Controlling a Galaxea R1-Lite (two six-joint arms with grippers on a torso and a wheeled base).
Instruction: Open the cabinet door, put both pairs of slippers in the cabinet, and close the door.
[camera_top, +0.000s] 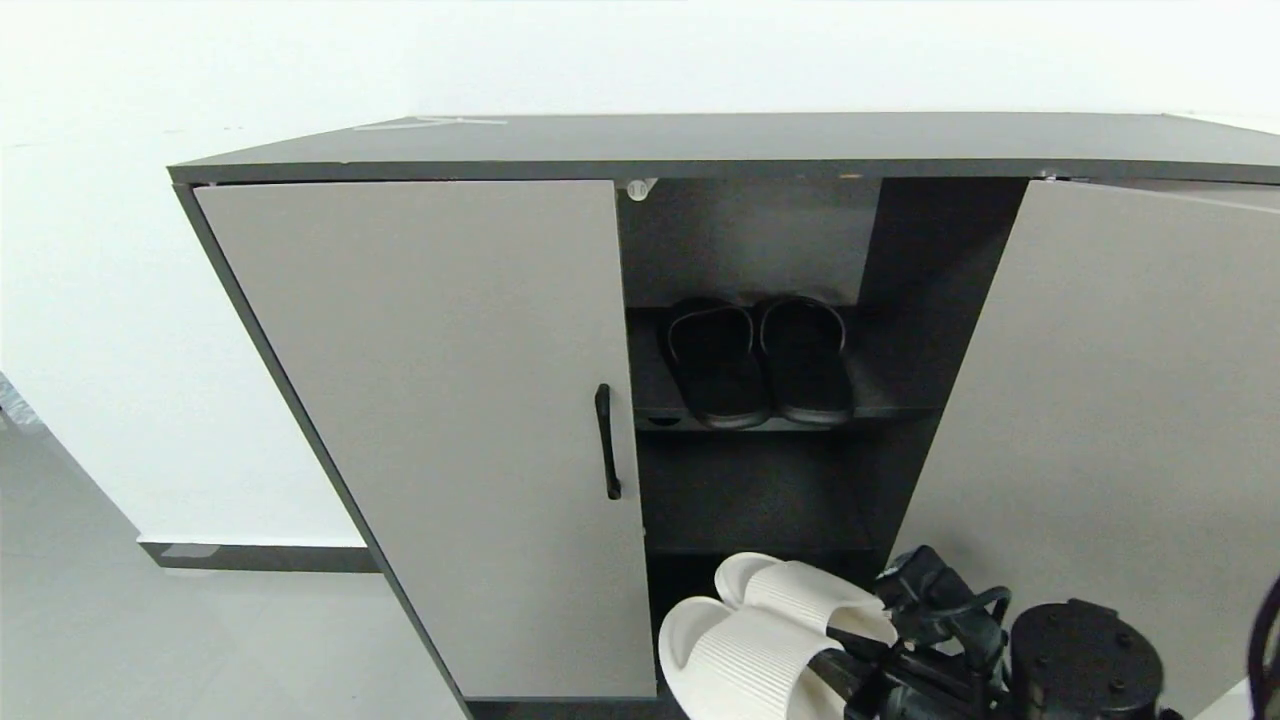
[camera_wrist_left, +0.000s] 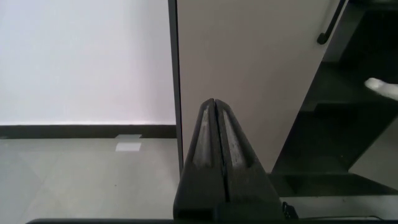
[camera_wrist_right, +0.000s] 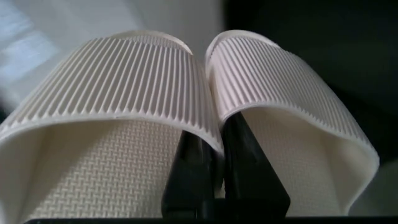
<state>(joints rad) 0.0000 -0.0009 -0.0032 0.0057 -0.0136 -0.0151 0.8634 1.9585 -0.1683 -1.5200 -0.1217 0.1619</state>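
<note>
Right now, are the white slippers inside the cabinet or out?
Out. The right gripper holds the white slippers in front of the open cabinet, below the shelf carrying the black slippers.

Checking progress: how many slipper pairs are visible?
2: black pair on a shelf inside the cabinet; white pair held by the right gripper, low before its opening.

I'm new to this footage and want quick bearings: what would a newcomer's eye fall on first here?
The white slippers, pinched side by side by the right gripper, hang low before the open right half of the cabinet. A black pair already sits on the upper shelf inside. The left door is shut and the right door stands wide open.
</note>
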